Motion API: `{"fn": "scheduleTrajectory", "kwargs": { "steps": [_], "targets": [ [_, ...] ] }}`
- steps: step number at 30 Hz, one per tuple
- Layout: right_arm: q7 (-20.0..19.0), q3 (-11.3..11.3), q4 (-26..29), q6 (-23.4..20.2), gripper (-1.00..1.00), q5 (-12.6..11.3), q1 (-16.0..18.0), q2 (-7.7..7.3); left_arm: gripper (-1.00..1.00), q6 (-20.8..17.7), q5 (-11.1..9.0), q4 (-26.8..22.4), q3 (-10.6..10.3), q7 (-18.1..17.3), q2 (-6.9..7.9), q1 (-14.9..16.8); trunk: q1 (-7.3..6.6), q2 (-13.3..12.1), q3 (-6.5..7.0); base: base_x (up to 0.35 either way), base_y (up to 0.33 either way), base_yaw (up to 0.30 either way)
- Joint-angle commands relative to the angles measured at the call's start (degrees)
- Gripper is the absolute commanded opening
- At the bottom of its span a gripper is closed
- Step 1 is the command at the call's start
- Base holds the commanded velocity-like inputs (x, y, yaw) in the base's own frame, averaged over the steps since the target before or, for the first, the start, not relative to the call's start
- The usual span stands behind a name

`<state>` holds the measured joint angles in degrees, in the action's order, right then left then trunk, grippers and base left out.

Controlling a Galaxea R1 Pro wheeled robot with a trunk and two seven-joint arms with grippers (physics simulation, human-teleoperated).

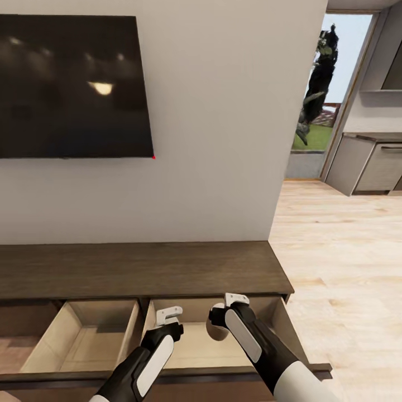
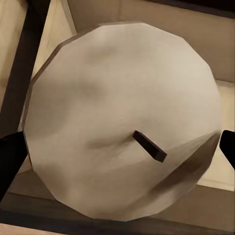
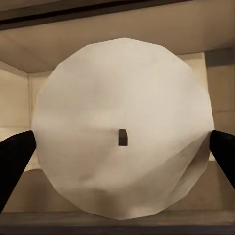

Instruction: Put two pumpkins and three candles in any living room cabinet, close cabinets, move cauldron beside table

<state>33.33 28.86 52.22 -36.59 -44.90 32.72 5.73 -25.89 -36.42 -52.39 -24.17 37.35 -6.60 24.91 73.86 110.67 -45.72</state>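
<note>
left gripper [image 1: 167,319]: clamped on a candle, a dark fingertip [image 2: 11,155] pressing against each side of it; it hangs over the right-hand open drawer.
left candle [image 2: 122,120]: a stubby, faceted cylinder seen end-on in the left wrist view, tan-grey with soft darker mottling; a short dark wick stands near the middle of its flat face, leaning to one side.
right gripper [image 1: 223,318]: closed around a second candle, one black finger [image 3: 14,161] touching each edge; it hangs over the same drawer, just beside the left gripper.
right candle [image 3: 122,128]: paler, nearly off-white, a many-sided round face with a small dark wick stub at its centre; in the head view a pale curve of it shows under the gripper.
cabinet [image 1: 139,268]: long, low, dark brown wood top against the wall; two drawers pulled out side by side.
drawers: pale wood inside; left drawer [image 1: 84,335], right drawer [image 1: 195,346] under both grippers.
tv [image 1: 72,84]: black panel on the pale wall above the cabinet.
floor [image 1: 340,268]: light wood planks to the right, running to a doorway with greenery beyond.
</note>
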Motion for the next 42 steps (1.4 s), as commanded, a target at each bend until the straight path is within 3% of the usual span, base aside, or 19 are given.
{"fn": "scheduleTrajectory", "kwargs": {
  "steps": [1, 7, 33, 42],
  "targets": [
    [0.6, 0.1, 0.1, 0.0, -1.0, -0.5, 0.1, -0.02, -1.0, 0.0, -0.4, -0.1, -0.2, 0.5, 0.06, 0.0, 0.22, 0.4, -0.24, 0.0, 0.0, 0.0],
    [0.6, 0.2, 0.1, 0.0, -1.0, -0.5, 0.1, -0.02, -1.0, 0.1, -0.5, 0.0, -0.2, 0.4, 0.13, 0.0, 1.54, 2.9, -1.32, 0.0, 0.0, 0.0],
    [0.6, 0.2, -1.8, -0.1, -1.0, -0.5, 0.1, -0.02, -1.0, 0.1, -0.5, 0.0, -0.3, 0.4, 0.18, 0.0, 1.54, 2.9, -1.32, 0.076, 0.005, 0.0],
    [0.6, 0.2, -1.9, -0.1, -1.0, -0.5, 0.1, -0.02, -1.0, 0.1, -0.5, 1.6, -0.3, 0.4, 0.18, 0.0, 3.51, 6.5, -2.93, 0.002, 0.0, 0.0]
  ]
}}
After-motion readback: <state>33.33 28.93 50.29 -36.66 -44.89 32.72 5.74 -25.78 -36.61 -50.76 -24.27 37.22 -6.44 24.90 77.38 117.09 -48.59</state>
